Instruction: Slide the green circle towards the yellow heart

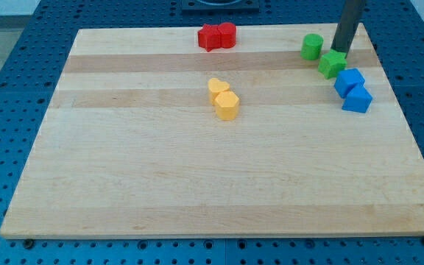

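The green circle [312,46] stands near the view's top right of the wooden board. The yellow heart [216,87] lies near the board's middle, touching a yellow hexagon [227,105] just below it. My tip [339,52] is at the view's top right, to the right of the green circle with a small gap, and right at the top edge of a green star [332,64]. The rod rises from the tip to the view's top edge.
Two blue blocks [350,81] [358,99] sit touching each other just below the green star. Two red blocks [210,37] [227,34] sit touching at the top centre. The wooden board [124,169] lies on a blue perforated table.
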Tool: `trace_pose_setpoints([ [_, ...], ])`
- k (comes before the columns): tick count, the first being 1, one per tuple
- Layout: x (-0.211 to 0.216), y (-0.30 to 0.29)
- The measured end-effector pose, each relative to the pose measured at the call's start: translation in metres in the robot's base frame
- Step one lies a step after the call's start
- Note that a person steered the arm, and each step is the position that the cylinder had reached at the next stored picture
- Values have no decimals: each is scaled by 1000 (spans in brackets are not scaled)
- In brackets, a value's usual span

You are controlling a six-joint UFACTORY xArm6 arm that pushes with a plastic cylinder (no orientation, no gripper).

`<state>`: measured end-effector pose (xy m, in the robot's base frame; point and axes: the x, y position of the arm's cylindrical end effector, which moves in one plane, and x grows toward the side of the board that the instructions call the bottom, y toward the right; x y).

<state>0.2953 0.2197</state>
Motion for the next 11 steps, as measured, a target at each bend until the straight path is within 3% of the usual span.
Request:
trace_pose_setpoints([
  [3, 18, 0],
  [6, -32, -1],
  [8, -46, -43],
  [11, 2, -119],
])
